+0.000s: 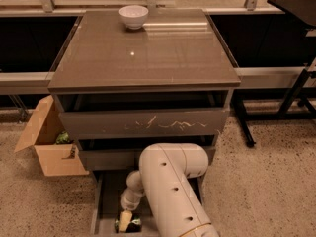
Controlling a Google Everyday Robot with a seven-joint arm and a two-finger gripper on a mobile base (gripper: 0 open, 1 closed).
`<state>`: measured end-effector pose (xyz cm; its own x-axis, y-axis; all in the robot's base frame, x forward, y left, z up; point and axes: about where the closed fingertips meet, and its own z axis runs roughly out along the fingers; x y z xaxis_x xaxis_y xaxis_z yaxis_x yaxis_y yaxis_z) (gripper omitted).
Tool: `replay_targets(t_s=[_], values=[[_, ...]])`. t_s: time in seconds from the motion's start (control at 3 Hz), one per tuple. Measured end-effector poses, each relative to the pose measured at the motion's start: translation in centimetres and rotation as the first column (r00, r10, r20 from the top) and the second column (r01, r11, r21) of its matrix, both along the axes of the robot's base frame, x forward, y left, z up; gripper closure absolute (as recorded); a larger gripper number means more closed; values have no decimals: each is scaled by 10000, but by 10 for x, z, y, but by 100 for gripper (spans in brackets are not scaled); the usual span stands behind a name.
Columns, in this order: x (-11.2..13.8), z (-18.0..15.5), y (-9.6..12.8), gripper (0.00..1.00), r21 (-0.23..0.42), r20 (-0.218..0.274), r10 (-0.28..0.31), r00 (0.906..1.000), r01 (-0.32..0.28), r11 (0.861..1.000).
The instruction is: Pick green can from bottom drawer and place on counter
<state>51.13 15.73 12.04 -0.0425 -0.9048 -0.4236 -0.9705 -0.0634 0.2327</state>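
Observation:
The bottom drawer [109,197] is pulled open at the foot of the cabinet, and its grey floor shows on the left. The green can [134,225] sits in it near the front, partly hidden. My gripper [125,221] reaches down into the drawer and is right at the can. My white arm [170,186] covers the right half of the drawer. The counter [143,53] is the glossy grey-brown top above.
A white bowl [134,16] stands at the counter's back edge. The white-scratched drawer front [143,125] juts out above the arm. An open cardboard box [49,144] sits on the floor at the left. Black stand legs [291,98] are at the right.

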Motion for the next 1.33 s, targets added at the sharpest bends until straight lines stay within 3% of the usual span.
replay_targets(t_s=[0.33,0.67,1.0,1.33], values=[[-13,-11,-6,0,-615,-96,-7,10000,1,9981],[-20,-15,-12,0,-839,-208,-99,9997,81,9964],[-23,-14,-15,16,-865,-248,-155,9996,133,9962],[-23,-5,-15,47,-865,-249,-157,9996,135,9962]])
